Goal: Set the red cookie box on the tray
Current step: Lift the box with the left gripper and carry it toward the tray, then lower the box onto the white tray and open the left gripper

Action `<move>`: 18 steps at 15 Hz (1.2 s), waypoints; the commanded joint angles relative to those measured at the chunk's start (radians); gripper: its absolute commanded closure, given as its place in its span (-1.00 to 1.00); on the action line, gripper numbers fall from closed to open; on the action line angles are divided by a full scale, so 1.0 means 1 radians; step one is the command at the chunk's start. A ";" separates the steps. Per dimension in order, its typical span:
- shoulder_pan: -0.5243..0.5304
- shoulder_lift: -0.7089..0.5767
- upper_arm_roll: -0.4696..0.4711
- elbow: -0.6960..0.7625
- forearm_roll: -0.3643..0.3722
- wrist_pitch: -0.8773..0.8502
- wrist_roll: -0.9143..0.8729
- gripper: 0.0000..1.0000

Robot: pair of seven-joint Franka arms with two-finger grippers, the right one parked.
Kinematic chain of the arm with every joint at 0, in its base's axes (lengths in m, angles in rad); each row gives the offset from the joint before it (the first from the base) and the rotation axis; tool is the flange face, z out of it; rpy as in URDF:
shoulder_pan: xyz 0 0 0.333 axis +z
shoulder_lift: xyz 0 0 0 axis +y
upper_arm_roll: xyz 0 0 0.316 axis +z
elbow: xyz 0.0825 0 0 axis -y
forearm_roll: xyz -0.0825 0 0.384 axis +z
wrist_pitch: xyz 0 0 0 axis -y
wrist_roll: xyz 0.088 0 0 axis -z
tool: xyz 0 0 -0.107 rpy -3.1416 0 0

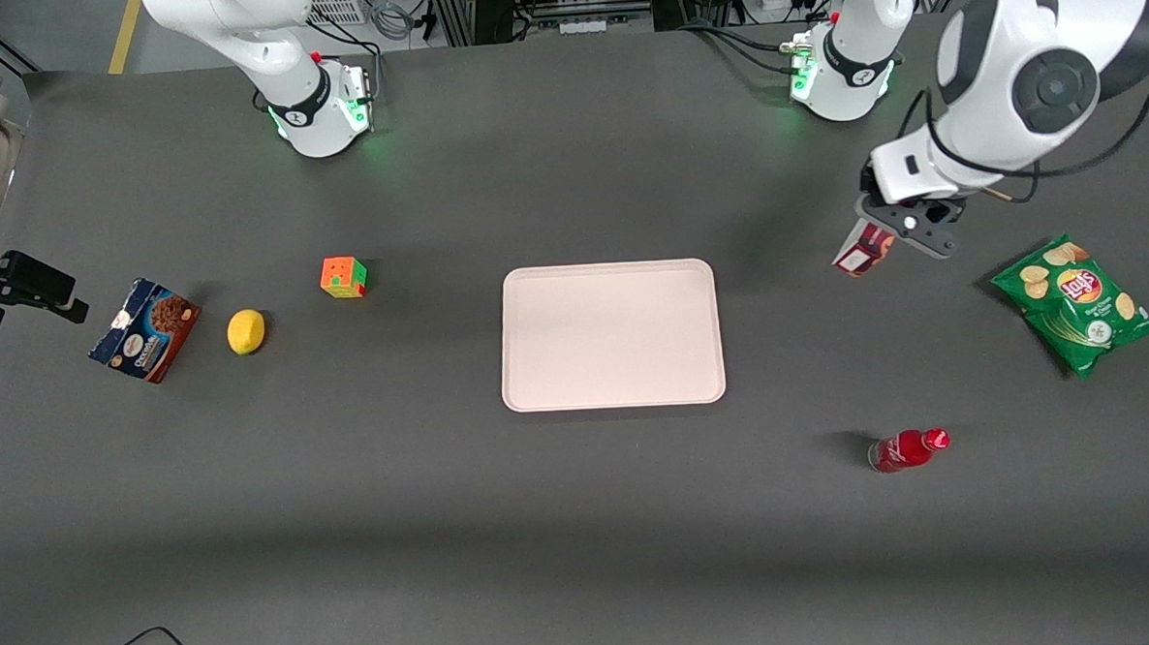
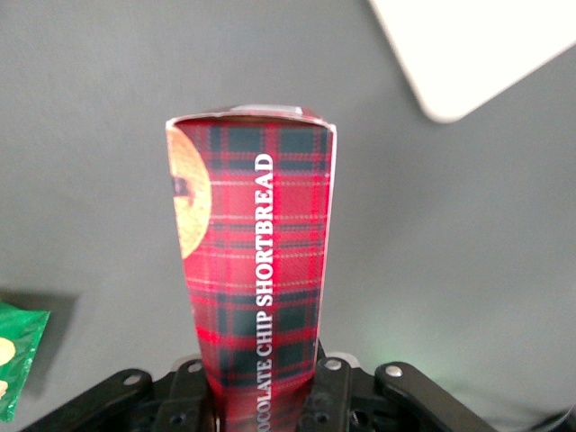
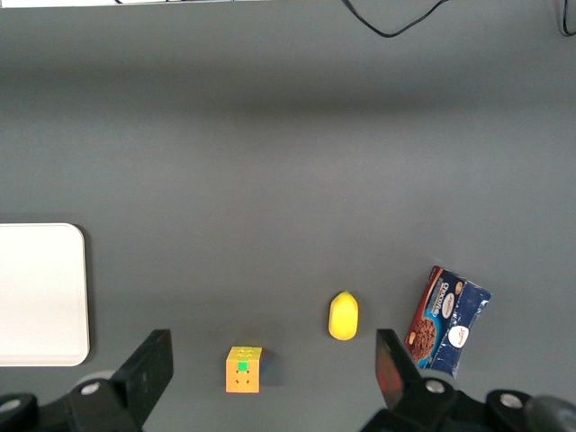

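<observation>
The long, thin, dark-red tartan cardboard cookie box (image 1: 863,250) is being held aloft by one end in the clenched 2-finger gripper (image 1: 905,226), hanging tilted above the bare dark-grey table between the large flat cream-pink tray (image 1: 611,334) with its rounded corners and the crinkly green crisp bag (image 1: 1075,304). For a clean placement, the box is best being carried sideways until it is squarely over the tray's smooth middle, lowered flat inside the low raised rim, and only then released, since thin card held by one end may be swinging or slipping.
</observation>
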 commanded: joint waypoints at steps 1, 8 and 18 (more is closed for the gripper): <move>-0.009 0.049 -0.173 0.166 -0.051 -0.037 -0.301 0.61; -0.136 0.326 -0.250 0.372 -0.058 0.133 -0.760 0.60; -0.188 0.661 -0.235 0.450 0.083 0.316 -0.920 0.57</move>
